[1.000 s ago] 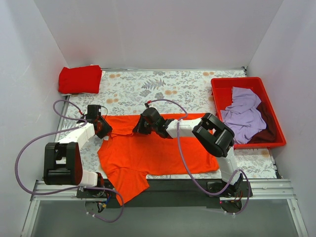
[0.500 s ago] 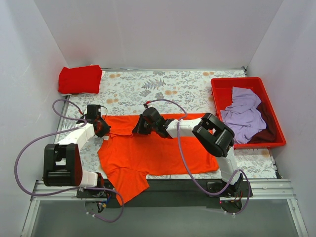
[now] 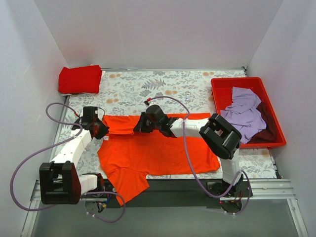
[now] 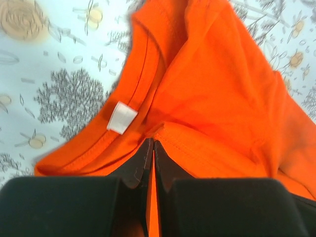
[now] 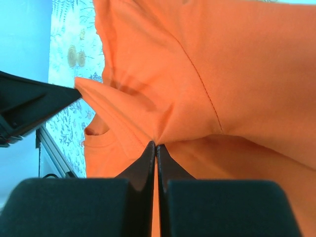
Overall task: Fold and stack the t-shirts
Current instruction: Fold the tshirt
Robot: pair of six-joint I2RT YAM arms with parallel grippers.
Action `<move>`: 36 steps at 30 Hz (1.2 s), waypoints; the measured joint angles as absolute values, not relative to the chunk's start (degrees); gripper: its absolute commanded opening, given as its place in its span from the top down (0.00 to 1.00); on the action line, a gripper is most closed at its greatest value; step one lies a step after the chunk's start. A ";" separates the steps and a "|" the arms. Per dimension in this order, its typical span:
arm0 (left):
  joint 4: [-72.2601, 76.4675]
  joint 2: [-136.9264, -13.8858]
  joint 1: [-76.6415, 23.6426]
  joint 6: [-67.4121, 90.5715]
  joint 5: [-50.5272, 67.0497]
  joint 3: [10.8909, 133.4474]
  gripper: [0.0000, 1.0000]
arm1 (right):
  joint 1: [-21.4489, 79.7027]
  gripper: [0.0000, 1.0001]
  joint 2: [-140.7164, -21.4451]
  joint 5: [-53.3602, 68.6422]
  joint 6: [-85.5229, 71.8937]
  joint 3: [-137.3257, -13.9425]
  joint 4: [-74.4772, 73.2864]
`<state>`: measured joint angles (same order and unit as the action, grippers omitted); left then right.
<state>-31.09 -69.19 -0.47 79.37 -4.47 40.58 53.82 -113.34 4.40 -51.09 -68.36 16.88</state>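
Red tee (image 3: 80, 79) is lying folded; left fingers (image 4: 138, 168) and right fingers (image 5: 143, 165) are pinching the orange tee (image 3: 158, 153), seemingly beginning its fold (lavender tee (image 3: 244, 116) and maroon tee (image 3: 269, 129) are waiting in the bin (image 3: 236, 79)).

Bright orange cloth t-shirt (image 3: 153, 155) lies spread across the near middle of the floral-print table (image 3: 163, 86). Folded red cloth t-shirt (image 3: 80, 79) sits in the far left corner. On the right, the rigid red plastic bin (image 3: 224, 94) holds the pale lavender t-shirt (image 3: 244, 116), lying over the dark maroon t-shirt (image 3: 269, 129).
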 measured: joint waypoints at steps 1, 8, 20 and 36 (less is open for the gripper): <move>-31.44 -68.55 -0.47 79.83 -3.88 40.12 1.00 | 53.65 0.99 -113.01 4.73 -50.70 -68.25 16.93; -35.31 -64.66 -0.47 83.13 0.91 36.45 1.00 | 52.36 0.99 -112.44 8.62 -48.16 -67.29 16.91; -38.04 -61.34 -0.47 86.52 6.52 34.00 1.00 | 51.33 0.98 -115.11 14.35 -44.29 -67.75 15.00; -39.53 -58.24 -0.62 88.75 10.37 33.04 1.00 | 50.61 0.96 -115.79 14.96 -39.55 -70.85 8.62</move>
<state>-39.53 -58.24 -0.62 88.75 10.37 33.04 50.61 -115.79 14.96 -39.55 -70.85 8.62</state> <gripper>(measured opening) 0.009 0.039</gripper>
